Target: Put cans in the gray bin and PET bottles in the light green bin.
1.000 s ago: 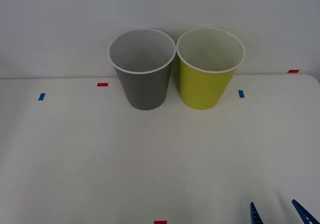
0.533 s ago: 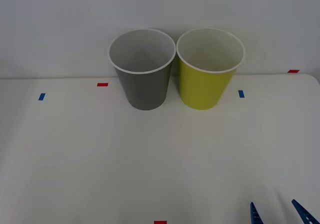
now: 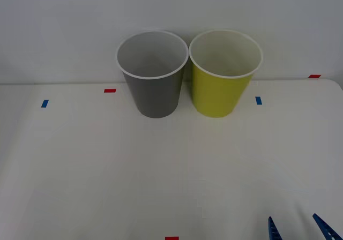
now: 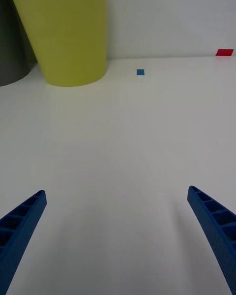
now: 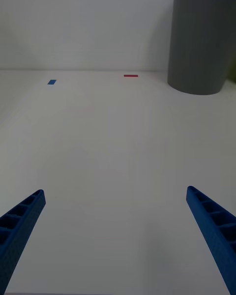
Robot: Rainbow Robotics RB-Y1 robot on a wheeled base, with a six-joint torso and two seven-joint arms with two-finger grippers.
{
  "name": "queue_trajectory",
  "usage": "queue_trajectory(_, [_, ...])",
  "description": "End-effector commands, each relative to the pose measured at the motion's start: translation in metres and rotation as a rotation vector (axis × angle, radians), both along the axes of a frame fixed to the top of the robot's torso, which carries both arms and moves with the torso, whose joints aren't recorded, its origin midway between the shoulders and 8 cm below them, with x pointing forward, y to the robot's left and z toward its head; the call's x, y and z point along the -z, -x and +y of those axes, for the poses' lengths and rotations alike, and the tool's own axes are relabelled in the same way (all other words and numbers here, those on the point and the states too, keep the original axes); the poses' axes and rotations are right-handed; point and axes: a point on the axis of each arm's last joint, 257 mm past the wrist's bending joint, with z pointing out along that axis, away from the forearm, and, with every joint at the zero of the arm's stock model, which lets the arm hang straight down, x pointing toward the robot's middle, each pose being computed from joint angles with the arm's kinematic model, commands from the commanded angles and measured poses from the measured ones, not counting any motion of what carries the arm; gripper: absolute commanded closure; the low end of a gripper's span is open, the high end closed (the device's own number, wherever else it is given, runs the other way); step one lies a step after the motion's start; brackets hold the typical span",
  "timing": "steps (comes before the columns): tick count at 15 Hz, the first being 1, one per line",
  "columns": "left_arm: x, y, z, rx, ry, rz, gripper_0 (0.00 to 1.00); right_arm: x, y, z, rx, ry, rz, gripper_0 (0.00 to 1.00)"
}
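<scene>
The tall round dark gray bin (image 3: 153, 76) with a white rim stands in the upper middle of the front view, on the white bench (image 3: 96, 165). The tall round yellow-green bin (image 3: 223, 74) stands just beside it, on its right. The two look close enough to touch, but it is hard to be sure. Both bins stand upright, and what can be seen of their insides looks bare.

The right tool (image 3: 297, 229) peeks in at the lower right corner of the front view, with its blue ribbed fingers (image 4: 22, 223) spread wide and holding nothing. The left tool (image 5: 115, 236) is also spread wide and holds nothing; it hangs low over the bench, with the dark gray bin in the upper right of its wrist view.

No red can can be seen on the bench, so it may already be dropped in, or it may not be there yet.

What could go wrong? The bins are tall and sit very close together. A tool that comes in too low could bump one and knock it into the other. A can let go near the shared rims could fall into the wrong bin.
</scene>
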Motion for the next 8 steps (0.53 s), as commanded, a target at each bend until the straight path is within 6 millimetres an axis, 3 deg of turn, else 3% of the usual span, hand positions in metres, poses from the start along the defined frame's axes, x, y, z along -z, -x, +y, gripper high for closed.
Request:
queue_trajectory(1, [0.0, 0.0, 0.0, 0.0, 0.0, 0.0, 0.0, 0.0, 0.0, 0.0, 0.0, 0.0, 0.0, 0.0])
queue_trajectory(8, [0.0, 0.0, 0.0, 0.0, 0.0, 0.0, 0.0, 0.0, 0.0, 0.0, 0.0, 0.0, 0.0, 0.0])
